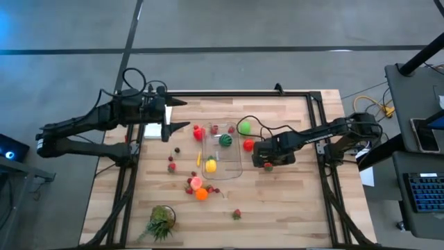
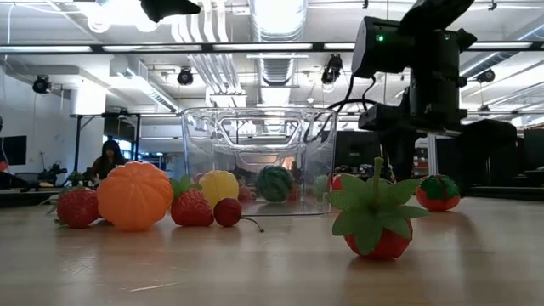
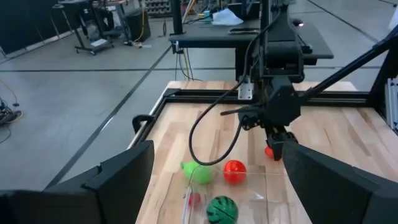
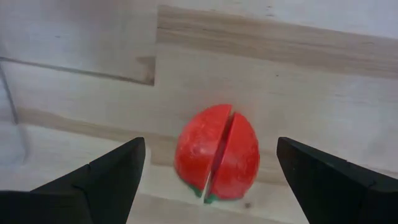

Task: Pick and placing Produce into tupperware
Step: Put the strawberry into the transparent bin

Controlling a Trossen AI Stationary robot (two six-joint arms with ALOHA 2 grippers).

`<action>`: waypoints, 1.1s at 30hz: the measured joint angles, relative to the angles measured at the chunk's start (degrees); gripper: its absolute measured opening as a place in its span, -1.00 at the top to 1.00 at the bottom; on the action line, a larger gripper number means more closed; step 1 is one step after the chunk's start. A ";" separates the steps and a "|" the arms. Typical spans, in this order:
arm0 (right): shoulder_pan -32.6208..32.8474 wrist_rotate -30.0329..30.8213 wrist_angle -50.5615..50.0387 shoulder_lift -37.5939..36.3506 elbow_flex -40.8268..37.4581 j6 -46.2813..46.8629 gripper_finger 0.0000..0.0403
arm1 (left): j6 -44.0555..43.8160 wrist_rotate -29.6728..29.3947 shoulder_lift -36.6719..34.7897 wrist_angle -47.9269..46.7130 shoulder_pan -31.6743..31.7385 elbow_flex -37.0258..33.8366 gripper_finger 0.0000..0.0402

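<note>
The clear rectangular plastic container with rounded corners is sitting near the middle of the pale wooden table. Inside it a dark green striped toy melon and a yellow toy pepper are lying, with a small red piece at its far end. Just beside the container's right wall a round red toy tomato is resting, and a bright green round fruit is sitting a little farther off.

The right gripper is hovering close to the container's right side, its fingers spread wide on either side of a red toy strawberry split down its middle, which is lying on the wood, touching neither finger.

On the container's near left side an orange toy fruit, a pink one and several small red pieces are clustering. A lone strawberry is lying farther out.

The left gripper is waiting, opened wide, above the table's far left edge, well apart from the container.
</note>
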 joint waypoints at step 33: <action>2.27 2.79 0.47 2.91 -0.11 -1.46 -0.06 | -1.45 3.26 5.64 0.82 0.00 0.02 -0.69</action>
